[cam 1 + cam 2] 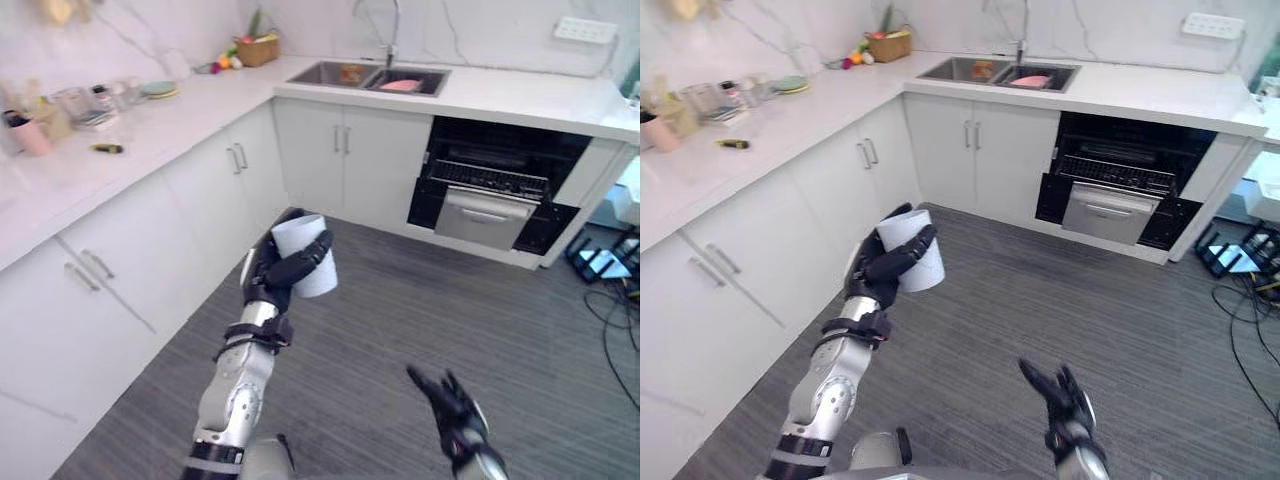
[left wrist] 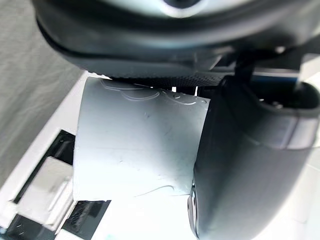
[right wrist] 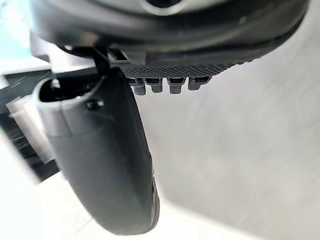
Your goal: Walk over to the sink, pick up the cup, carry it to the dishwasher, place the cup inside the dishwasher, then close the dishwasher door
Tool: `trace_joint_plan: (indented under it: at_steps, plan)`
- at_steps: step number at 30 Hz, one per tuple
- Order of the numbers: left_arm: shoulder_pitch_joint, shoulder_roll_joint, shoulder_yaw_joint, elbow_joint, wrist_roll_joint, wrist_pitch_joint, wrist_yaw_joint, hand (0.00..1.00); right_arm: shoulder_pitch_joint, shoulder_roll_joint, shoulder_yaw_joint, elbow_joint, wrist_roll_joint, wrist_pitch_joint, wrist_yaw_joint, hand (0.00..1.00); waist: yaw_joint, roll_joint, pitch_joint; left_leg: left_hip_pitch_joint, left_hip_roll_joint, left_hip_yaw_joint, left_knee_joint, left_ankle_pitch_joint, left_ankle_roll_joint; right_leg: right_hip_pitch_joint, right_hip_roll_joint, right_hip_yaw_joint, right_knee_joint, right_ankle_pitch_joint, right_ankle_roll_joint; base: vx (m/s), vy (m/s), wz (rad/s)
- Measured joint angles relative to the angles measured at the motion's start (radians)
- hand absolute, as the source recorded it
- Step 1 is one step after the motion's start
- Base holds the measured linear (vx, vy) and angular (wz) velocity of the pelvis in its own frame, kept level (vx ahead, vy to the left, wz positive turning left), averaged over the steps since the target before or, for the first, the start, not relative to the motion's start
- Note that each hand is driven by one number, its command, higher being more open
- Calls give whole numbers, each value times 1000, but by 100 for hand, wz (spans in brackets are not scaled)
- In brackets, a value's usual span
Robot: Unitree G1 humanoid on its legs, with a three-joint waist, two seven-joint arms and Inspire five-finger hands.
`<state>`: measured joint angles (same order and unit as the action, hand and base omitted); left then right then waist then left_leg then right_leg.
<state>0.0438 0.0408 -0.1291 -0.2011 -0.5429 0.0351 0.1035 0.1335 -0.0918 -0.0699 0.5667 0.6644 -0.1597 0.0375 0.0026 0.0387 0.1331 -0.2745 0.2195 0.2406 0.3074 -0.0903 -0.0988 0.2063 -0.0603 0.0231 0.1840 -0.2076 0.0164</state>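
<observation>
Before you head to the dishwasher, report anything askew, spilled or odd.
The white cup in the left hand is tilted rather than upright, its mouth leaning leftward. No spill shows on the floor. The dishwasher stands open. The right hand is open and empty.

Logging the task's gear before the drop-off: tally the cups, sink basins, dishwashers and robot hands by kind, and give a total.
cup: 1, held in the left hand
sink basins: 2, left basin and right basin
dishwasher: 1, door open
hands: 2, counting the right hand, which holds nothing
total: 6
</observation>
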Motion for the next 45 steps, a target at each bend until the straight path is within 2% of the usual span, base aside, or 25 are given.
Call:
trace_joint_plan:
  at_steps: [2,3,4,7,9,11,13,14,16,18,21,22,23,24,26,27,28,30,33,34,36,40,42,44,45]
  plan:
    - [2,-1,7,16,13,-38,-14,0,-59,0,0,24,22,-23,0,100,4,32,5,19,7,-38,-83,92,-36,45,7,51,6,-74,50,510,500,-65]
    - [20,18,23,23,15,-41,-16,0,-74,18,1,49,22,-23,-1,100,11,-11,3,27,-22,-41,-29,98,-32,57,-34,96,23,-101,35,518,504,-62]
    - [30,24,31,24,16,-49,-16,0,-76,21,1,49,22,-23,3,100,10,-21,2,21,-37,-51,1,97,-31,57,-50,109,32,-105,35,446,391,-59]
    - [48,34,81,26,31,-67,-19,0,-66,13,-25,49,22,-11,1,100,-2,-40,-5,-1,-111,-83,144,19,63,55,-110,123,107,-97,35,441,331,-26]
    - [47,35,85,27,31,-79,-31,0,-54,16,-78,49,23,11,-5,100,-19,-60,-7,39,-162,-60,146,-17,90,5,-162,82,270,-71,64,453,239,3]
    - [47,37,82,27,28,-87,-71,0,-36,30,-125,47,20,20,-9,100,-22,-78,-1,159,-217,-27,99,-56,122,-99,-244,25,561,104,112,424,172,-16]
    - [47,31,70,24,32,-100,-75,0,-19,39,-119,44,17,19,-13,100,-47,-71,-5,280,-236,-20,2,-81,147,-187,-276,-4,747,232,76,487,205,-21]
    - [41,33,72,24,32,-117,-72,0,-13,54,-114,30,17,19,-8,100,-51,-69,-3,318,-233,-14,-23,-95,156,-262,-262,-18,840,125,27,466,170,-23]
    - [32,34,64,28,32,-138,-63,0,18,78,-97,-12,18,19,-7,100,-66,-64,0,385,-219,-13,-71,-113,147,-360,-212,-60,863,20,8,304,52,-12]
    - [17,37,45,51,33,-156,-66,0,90,108,-78,-139,18,23,9,100,-81,-49,9,475,-180,-6,-119,-148,128,-486,-125,-184,645,-34,-6,405,1,0]
    - [20,41,34,52,34,-155,-81,0,152,121,-76,-325,5,24,38,100,-92,-59,5,589,-172,15,-156,-204,81,-524,-59,-327,88,116,2,510,-70,-6]
    - [23,40,30,52,34,-154,-81,0,163,119,-75,-359,0,23,45,100,-95,-63,3,615,-175,13,-157,-222,73,-523,-53,-334,33,142,-4,619,-126,15]
    - [33,30,14,54,35,-151,-81,0,182,103,-71,-407,-14,12,60,100,-107,-53,-3,664,-168,-11,-157,-260,67,-520,-37,-308,53,236,-59,646,-108,23]
    - [44,7,-6,54,36,-150,-82,0,186,79,-70,-434,-31,10,64,100,-105,-21,-21,679,-146,-14,-144,-267,75,-539,-22,-302,120,261,-61,786,-148,17]
    - [39,-10,-38,54,36,-151,-86,0,184,75,-63,-477,-40,10,64,100,-99,-8,-24,674,-118,-20,-77,-259,86,-552,-13,-303,202,260,-70,681,-208,-1]
    - [40,-25,-63,64,37,-151,-87,0,181,76,-44,-518,-45,10,58,100,-99,4,-28,649,-76,-33,48,-234,79,-537,12,-316,253,199,-115,575,-254,-4]
    - [38,-30,-74,72,40,-151,-87,0,179,80,-35,-540,-58,10,49,100,-100,7,-27,620,-54,-40,138,-203,56,-519,22,-319,259,175,-115,679,-292,-1]
    - [41,-63,-110,104,63,-151,-90,0,193,93,-30,-642,-71,-2,31,100,-98,17,-16,434,36,-68,574,84,-65,-410,48,-319,240,98,-115,563,-190,5]
    - [58,-81,-136,107,77,-148,-109,0,197,91,-45,-712,-84,-46,27,100,-96,35,-2,249,125,-70,909,73,-35,-253,87,-319,167,53,-111,543,-112,-1]
    - [61,-80,-134,105,80,-148,-116,0,200,90,-58,-744,-79,-80,27,100,-88,33,-2,146,144,-39,919,5,10,-154,100,-303,99,41,-113,520,-66,-17]
    - [61,-78,-133,97,74,-149,-117,0,194,83,-67,-756,-77,-103,27,100,-70,34,-5,97,144,-6,833,-43,44,-117,101,-276,69,35,-108,477,-28,-55]
    - [67,-72,-117,76,72,-152,-123,0,111,56,-50,-757,-85,-108,-15,100,-13,26,-5,100,44,-52,127,-66,46,-81,63,-99,37,20,-84,471,101,-121]
    - [88,-63,-116,56,72,-150,-110,0,87,43,-36,-756,-111,-106,-62,100,-20,24,-5,116,-2,-105,-120,3,17,-68,13,0,47,-25,-20,513,294,-123]
    - [92,-64,-136,52,71,-151,-109,0,115,21,-60,-756,-110,-106,-100,100,-30,39,-16,117,-14,-90,-145,121,36,-38,-14,38,64,-82,37,606,467,-77]
    - [96,-46,-144,54,72,-153,-109,0,132,33,-83,-728,-108,-99,-123,100,-35,5,-36,118,-50,-80,-73,151,-4,-21,-62,68,87,-126,71,497,424,-51]
